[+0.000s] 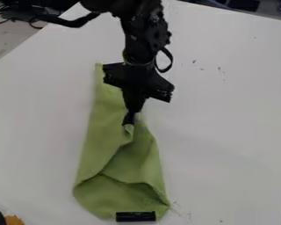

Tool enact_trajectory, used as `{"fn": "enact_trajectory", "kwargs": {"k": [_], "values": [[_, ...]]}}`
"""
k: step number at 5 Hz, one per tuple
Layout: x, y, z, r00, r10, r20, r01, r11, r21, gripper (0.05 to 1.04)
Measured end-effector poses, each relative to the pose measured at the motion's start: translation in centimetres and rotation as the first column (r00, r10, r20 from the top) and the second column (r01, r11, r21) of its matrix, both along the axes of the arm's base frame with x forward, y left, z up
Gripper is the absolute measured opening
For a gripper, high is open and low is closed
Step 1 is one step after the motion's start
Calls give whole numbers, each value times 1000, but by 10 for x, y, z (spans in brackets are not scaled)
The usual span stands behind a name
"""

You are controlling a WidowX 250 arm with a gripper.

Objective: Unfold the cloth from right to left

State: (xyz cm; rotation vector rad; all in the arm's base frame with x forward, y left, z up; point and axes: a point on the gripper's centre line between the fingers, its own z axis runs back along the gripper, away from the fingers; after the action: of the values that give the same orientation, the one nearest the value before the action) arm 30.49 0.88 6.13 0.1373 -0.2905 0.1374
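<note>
We've got the gripper pinching a fold of the green cloth on the white table, so honestly we'd lift just that top layer, then sweep it leftward low and slow so nothing bunches.

Text: none legible | Labels: none legible | Numbers: none legible | Signs: none legible

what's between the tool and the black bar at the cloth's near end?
Only the green cloth, its folds and creases running from the tool down to the black bar, seen in the camera view.
</note>
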Motion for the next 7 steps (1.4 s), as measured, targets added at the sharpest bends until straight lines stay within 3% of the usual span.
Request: {"fn": "enact_trajectory", "kwargs": {"k": [1,3,5,6,7], "values": [[-14,36,9,996,80,45,-79,997,-25,58],[-38,123,3,980,171,98,-165,984,-61,58],[-49,184,-33,974,215,67,-207,972,-112,80],[-45,201,-52,975,214,63,-203,968,-144,235],[-37,215,-55,977,198,81,-187,974,-129,478]]}}
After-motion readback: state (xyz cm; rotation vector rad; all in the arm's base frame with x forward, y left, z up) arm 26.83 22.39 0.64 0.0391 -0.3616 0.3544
